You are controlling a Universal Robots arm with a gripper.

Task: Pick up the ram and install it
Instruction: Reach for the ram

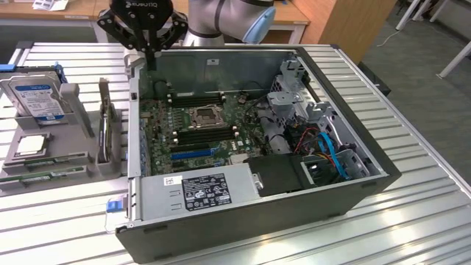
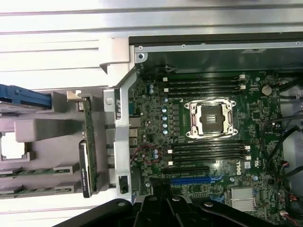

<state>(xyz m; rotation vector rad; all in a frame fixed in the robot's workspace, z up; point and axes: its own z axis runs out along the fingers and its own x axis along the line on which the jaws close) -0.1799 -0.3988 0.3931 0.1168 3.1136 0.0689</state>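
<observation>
Two ram sticks, thin green boards, stand on edge in the front slots of the grey holder (image 1: 66, 165): one (image 1: 46, 162) just behind the other (image 1: 37, 178). The wrist view shows them too, as ram stick (image 2: 40, 171) and ram stick (image 2: 38, 190). My gripper (image 1: 151, 62) hangs high over the back left corner of the open computer case (image 1: 368, 165), shut with nothing in it. Its black body and fingers (image 2: 163, 205) look down on the motherboard (image 2: 156, 118). Black memory slots (image 2: 206, 151) sit on both sides of the processor socket (image 2: 210, 118).
The holder also carries a blue-labelled hard drive (image 1: 33, 96), a grey expansion card (image 1: 107, 130) standing on edge and a square chip (image 1: 31, 144). A power supply (image 1: 198, 190) and cables (image 1: 331, 152) fill the case's near and right parts. All rests on a slatted metal table (image 1: 412, 221).
</observation>
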